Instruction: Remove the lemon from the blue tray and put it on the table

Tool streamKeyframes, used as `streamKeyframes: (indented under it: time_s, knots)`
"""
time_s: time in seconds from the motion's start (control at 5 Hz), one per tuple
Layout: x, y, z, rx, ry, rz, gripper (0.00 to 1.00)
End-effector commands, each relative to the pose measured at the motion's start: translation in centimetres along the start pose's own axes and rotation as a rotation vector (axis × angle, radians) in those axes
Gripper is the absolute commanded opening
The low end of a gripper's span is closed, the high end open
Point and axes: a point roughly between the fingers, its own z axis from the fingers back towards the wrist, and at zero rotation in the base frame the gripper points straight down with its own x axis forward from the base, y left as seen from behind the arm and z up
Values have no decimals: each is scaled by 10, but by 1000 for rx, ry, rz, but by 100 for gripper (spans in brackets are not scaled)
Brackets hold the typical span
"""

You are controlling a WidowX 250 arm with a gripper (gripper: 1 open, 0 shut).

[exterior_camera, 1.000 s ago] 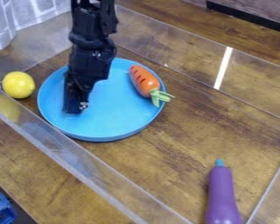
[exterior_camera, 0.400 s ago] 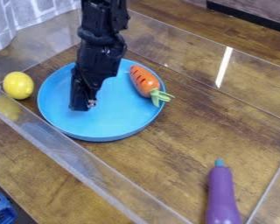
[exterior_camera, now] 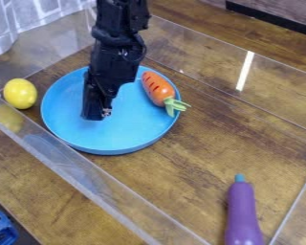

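Since the smooth, oval lemon (exterior_camera: 20, 93) lies on the wooden desk (exterior_camera: 207, 182) at the left of the frame, just beside the round blue tray (exterior_camera: 107, 142), we judge the task done, perhaps bar withdrawing the arm. Our dark gripper (exterior_camera: 98, 110) is pressed together over the tray, which holds a tapered orange carrot (exterior_camera: 157, 88).

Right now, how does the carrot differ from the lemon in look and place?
The carrot is orange with a pale green top, while the lemon is plain yellow. The carrot is long and tapered; the lemon is a rounded oval. The carrot lies in the blue tray, whereas the lemon sits outside it. Both are near the tray's rim.
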Motion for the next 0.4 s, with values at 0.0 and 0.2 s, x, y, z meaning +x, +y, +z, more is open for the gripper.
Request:
streamKeyframes:
  time_s: [0.0, 0.2]
  knots:
    - [4, -2, 29, 66, -74, -6, 0]
    - [5, -4, 31, 70, -80, -7, 0]
